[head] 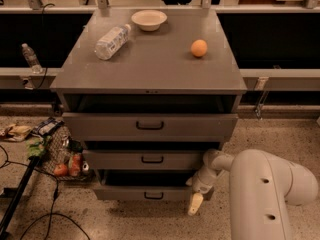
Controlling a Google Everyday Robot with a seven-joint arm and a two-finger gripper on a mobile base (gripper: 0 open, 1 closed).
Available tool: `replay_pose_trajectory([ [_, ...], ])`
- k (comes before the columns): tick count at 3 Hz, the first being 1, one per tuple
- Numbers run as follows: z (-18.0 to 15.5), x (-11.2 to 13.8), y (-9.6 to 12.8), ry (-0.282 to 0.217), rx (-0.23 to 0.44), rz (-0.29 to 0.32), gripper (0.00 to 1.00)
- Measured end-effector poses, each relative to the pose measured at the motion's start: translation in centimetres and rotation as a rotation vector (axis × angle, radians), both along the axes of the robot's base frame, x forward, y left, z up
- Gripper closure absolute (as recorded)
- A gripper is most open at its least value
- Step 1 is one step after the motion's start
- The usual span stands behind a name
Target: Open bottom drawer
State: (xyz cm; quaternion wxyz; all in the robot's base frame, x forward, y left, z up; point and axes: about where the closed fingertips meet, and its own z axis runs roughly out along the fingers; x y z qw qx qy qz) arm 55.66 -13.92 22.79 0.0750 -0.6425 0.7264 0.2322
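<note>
The grey cabinet has three drawer fronts. The bottom drawer [125,192] is the smallest and lowest, with a small black bar handle [153,196]. It stands pulled out a little, with a dark gap above it. My gripper [196,200] is at the drawer's right front corner, low near the floor, at the end of my white arm [265,194]. One pale finger [195,204] points down beside the drawer front. The handle is to the left of the gripper and apart from it.
The mid drawer [150,160] and top drawer [150,126] sit above. On the cabinet top are a plastic bottle [112,41], a white bowl [149,19] and an orange [199,48]. A mesh bag of items [59,154], cables and a black pole [17,196] lie on the floor at left.
</note>
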Motion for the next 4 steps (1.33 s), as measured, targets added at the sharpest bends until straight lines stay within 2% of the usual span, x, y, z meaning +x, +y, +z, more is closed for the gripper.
replay_pose_trajectory([
  [1, 0.8, -0.7, 0.9, 0.083, -0.015, 0.015, 0.37],
  [2, 0.0, -1.7, 0.8, 0.124, -0.031, -0.028, 0.61],
  [3, -0.3, -2.4, 0.0, 0.082, -0.067, -0.108, 0.92],
  [4, 0.5, -3.5, -0.8, -0.01, -0.11, -0.17, 1.0],
])
